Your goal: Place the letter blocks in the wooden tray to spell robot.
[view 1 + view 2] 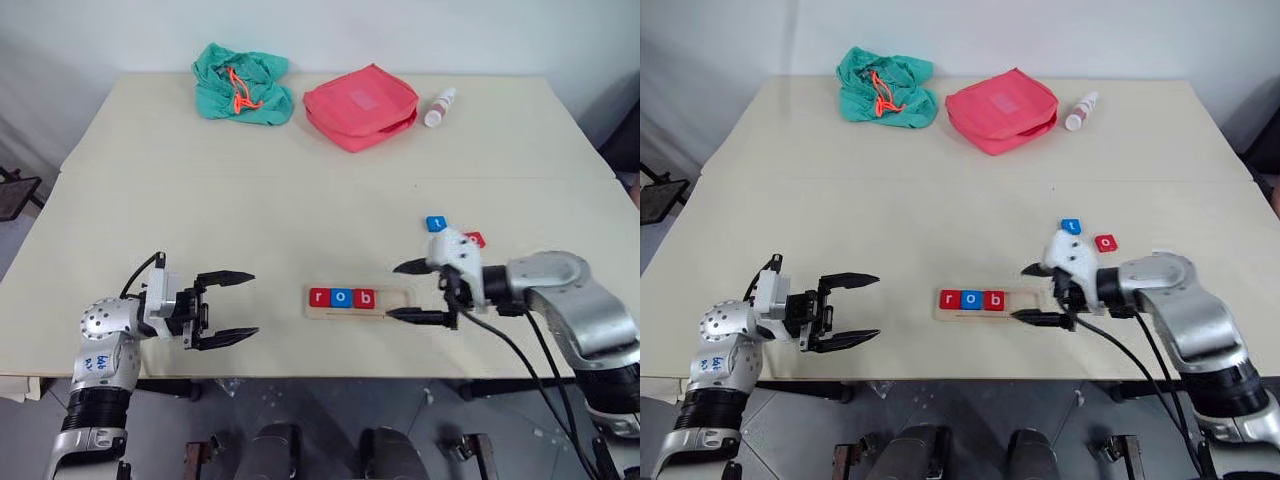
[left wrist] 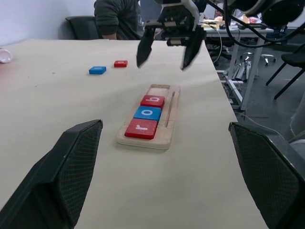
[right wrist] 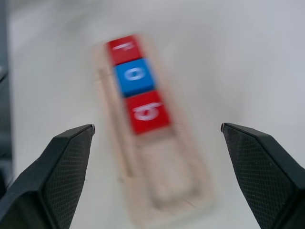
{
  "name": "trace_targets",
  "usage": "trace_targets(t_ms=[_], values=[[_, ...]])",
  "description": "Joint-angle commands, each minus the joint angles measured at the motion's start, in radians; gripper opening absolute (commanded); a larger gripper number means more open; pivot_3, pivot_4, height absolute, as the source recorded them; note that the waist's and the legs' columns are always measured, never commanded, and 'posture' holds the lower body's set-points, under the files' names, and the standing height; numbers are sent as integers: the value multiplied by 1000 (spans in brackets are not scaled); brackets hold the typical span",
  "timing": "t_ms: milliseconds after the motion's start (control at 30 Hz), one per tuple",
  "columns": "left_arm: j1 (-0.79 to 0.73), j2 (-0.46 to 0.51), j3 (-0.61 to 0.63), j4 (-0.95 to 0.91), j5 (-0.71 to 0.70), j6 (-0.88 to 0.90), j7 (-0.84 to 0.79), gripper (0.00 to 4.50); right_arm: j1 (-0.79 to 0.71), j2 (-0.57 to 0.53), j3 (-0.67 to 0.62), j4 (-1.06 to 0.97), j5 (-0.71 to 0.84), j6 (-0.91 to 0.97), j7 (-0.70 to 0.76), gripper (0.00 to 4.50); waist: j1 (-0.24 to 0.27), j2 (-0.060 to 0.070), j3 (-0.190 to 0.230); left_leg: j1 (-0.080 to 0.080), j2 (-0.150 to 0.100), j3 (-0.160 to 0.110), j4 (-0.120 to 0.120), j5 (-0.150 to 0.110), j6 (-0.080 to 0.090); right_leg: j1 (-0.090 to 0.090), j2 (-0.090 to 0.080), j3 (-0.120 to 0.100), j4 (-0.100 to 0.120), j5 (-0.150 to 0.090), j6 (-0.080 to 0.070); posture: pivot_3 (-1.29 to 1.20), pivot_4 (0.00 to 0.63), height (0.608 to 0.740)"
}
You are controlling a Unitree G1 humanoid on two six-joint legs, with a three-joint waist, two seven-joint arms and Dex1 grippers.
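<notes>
The wooden tray (image 1: 357, 300) holds three blocks: red r (image 1: 319, 297), blue o (image 1: 342, 297), red b (image 1: 365, 298). Beyond the tray's empty end lie the blue t (image 1: 1071, 227) and red o (image 1: 1106, 243).

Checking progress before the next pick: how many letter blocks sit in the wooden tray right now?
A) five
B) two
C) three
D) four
C: the wooden tray holds the red r, the blue o and the red b, with its right end bare.

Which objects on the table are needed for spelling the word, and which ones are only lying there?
Needed: wooden tray holding red r, blue o, red b; loose blue tile; loose red tile.

Lying about: green cloth bag, red pouch, small white bottle.
</notes>
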Motion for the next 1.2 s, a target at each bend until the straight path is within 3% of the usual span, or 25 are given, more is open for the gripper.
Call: trace_targets(t_ms=[33,300,533,1200], values=[[-13,2,1,4,-3,-11,-11,4500,71,-23,-118,17,6,-48,-61,4439,0,0,0,0,0,0,0,0,0,0,0,0,0,0,0,0,150,740],[-47,7,-4,47,-1,-12,-33,4500,182,21,-304,92,8,-12,-289,4439,0,0,0,0,0,1,0,0,0,0,0,0,0,0,0,0,150,740],[-72,1,-14,69,5,-14,-42,4500,195,70,-339,138,5,-18,-414,4439,-3,0,0,1,1,1,-1,0,0,0,0,0,0,0,0,0,150,740],[-69,12,-9,65,1,-15,-42,4500,49,55,-298,313,19,-42,-459,4439,-4,0,0,1,0,2,0,0,0,0,0,0,0,0,0,0,150,740]])
